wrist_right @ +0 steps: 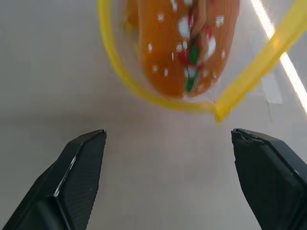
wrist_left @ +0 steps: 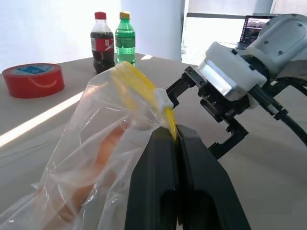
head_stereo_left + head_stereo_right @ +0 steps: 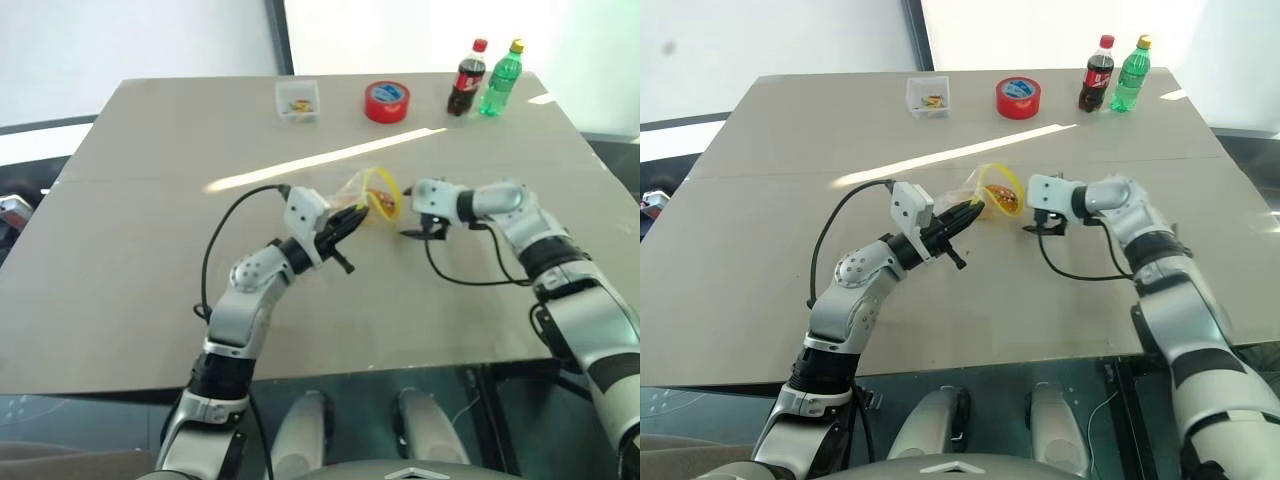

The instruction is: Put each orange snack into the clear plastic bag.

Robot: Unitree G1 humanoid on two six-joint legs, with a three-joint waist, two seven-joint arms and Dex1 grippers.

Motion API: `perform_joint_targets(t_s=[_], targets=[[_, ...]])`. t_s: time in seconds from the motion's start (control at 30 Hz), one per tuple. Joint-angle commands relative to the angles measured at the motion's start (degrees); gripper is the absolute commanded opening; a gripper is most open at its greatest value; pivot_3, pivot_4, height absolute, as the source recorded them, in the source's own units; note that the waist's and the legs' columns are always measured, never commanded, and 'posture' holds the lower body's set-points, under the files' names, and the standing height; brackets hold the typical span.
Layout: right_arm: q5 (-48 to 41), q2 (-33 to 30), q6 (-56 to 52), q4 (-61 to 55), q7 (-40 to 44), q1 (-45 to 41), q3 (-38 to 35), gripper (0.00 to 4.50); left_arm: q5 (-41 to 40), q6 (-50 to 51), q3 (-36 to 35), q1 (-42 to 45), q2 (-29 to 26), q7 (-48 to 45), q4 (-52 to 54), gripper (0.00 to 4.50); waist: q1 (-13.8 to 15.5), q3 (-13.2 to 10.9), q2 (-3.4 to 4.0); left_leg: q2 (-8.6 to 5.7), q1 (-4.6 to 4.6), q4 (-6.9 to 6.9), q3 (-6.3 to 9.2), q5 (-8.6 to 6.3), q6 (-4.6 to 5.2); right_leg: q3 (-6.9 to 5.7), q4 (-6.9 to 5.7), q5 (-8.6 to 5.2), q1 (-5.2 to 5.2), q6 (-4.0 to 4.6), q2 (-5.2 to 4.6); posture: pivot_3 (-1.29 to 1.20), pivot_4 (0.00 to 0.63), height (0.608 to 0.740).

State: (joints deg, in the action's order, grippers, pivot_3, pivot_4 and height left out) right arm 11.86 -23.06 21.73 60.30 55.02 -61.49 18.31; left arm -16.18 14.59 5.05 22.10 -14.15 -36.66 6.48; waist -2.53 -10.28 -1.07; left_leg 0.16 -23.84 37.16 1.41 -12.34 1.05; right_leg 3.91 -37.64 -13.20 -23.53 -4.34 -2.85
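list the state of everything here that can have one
clear plastic bag: mouth open, yellow strip pinched by left gripper
orange snack: inside the bag
right gripper: jaws wide open, empty, facing the bag mouth
cola bottle: upright, capped
green bottle: upright, capped
red tape roll: lying flat

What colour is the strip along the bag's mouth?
Yellow strip on the bag, clearest in the left wrist view.

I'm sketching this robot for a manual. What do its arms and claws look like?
Both arms are glossy silver-grey shells with black joints and rounded segments. Each wrist carries a boxy white block, and a loose black cable loops from it back to the forearm. The left claw and right claw each have two matte black fingers with narrow, tapered tips. No markings are legible.
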Motion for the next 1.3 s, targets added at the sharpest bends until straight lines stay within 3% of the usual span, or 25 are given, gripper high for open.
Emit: perform_joint_targets(t_s=[0.03, 0.1, 0.17, 0.43, 0.7, 0.8, 1.07, 1.17, 1.3], targets=[[-1.5, 1.4, 2.0, 2.7, -2.6, -3.5, -2.9, 4.25, -1.2, -0.2, -0.3, 0.3, -0.2, -0.5, 2.8, 0.0, 0.1, 0.0, 0.01, 0.0, 0.0, 0.0, 0.01, 0.0, 0.0, 0.0, 0.0, 0.0, 0.0, 0.0, 0.0, 0.0, 0.15, 0.74], [-1.0, 2.7, 3.9, 4.8, -3.9, -4.3, -3.0, 4.25, -1.5, 0.1, -0.4, -0.1, -0.4, -0.5, 3.4, 0.0, 0.3, 0.0, 0.01, -0.03, -0.02, 0.0, 0.03, 0.0, 0.0, -0.02, 0.02, 0.0, 0.0, 0.0, -0.02, 0.0, 0.15, 0.74], [-0.5, 3.4, 5.5, 6.5, -4.9, -4.8, -3.1, 3.73, -1.7, 0.3, -0.4, -0.4, -0.6, -0.4, 3.9, 0.0, 0.2, 0.0, 0.01, -0.03, -0.02, 0.0, 0.03, 0.0, 0.0, -0.02, 0.04, 0.0, 0.01, 0.0, -0.02, 0.0, 0.15, 0.74], [1.5, 2.1, 9.9, 7.8, -4.5, -4.8, -2.2, 0.12, -1.6, 0.9, -0.8, -1.5, -1.1, 0.8, 5.2, 0.0, 0.0, 0.0, 0.03, -0.02, -0.02, -0.02, 0.03, 0.0, 0.0, -0.02, 0.02, 0.0, 0.0, 0.0, -0.01, 0.0, 0.15, 0.74], [3.9, -3.9, 9.5, 3.6, -2.4, -6.0, -1.6, 0.03, -2.3, 1.1, -2.5, 0.9, -2.1, 1.0, 4.3, 0.0, 0.1, 0.0, 0.05, -0.02, -0.02, -0.02, 0.03, 0.0, 0.0, -0.02, 0.03, 0.0, 0.0, 0.0, -0.01, 0.0, 0.15, 0.74], [3.5, -8.5, 8.1, -3.0, 5.3, -5.7, -1.1, 0.03, -2.8, 1.7, -3.2, 2.8, -2.9, 0.7, 4.0, 0.0, 0.2, -0.1, 0.09, -0.03, -0.03, -0.01, 0.03, 0.0, 0.0, -0.02, 0.03, 0.0, 0.0, 0.0, -0.01, 0.0, 0.15, 0.74], [0.0, -22.8, -10.5, -31.7, 29.7, -1.8, 0.1, 0.03, -6.6, 6.0, -2.5, 9.5, -1.7, 0.3, 3.5, 0.0, 0.4, -0.2, 0.18, -0.02, -0.09, -0.01, 0.08, -0.01, 0.01, -0.08, 0.11, 0.0, 0.0, -0.01, -0.02, 0.0, 0.15, 0.74], [3.5, -26.0, -15.0, -38.2, 30.2, 0.0, 1.8, 0.03, -6.3, 6.1, 0.0, 9.0, -0.6, -0.6, 2.3, 0.0, 0.3, -0.2, 0.18, -0.02, -0.1, -0.01, 0.05, -0.01, 0.01, -0.09, 0.15, 0.0, 0.0, -0.02, -0.02, 0.0, 0.15, 0.74], [7.1, -25.0, -16.7, -38.8, 24.1, 0.6, 3.0, 0.03, -4.8, 5.1, 2.6, 6.5, -0.1, -1.6, 0.2, 0.0, 0.1, -0.2, 0.19, -0.01, -0.02, 0.0, -0.02, 0.0, 0.0, -0.05, 0.06, -0.01, 0.0, -0.01, -0.01, 0.0, 0.15, 0.74]])
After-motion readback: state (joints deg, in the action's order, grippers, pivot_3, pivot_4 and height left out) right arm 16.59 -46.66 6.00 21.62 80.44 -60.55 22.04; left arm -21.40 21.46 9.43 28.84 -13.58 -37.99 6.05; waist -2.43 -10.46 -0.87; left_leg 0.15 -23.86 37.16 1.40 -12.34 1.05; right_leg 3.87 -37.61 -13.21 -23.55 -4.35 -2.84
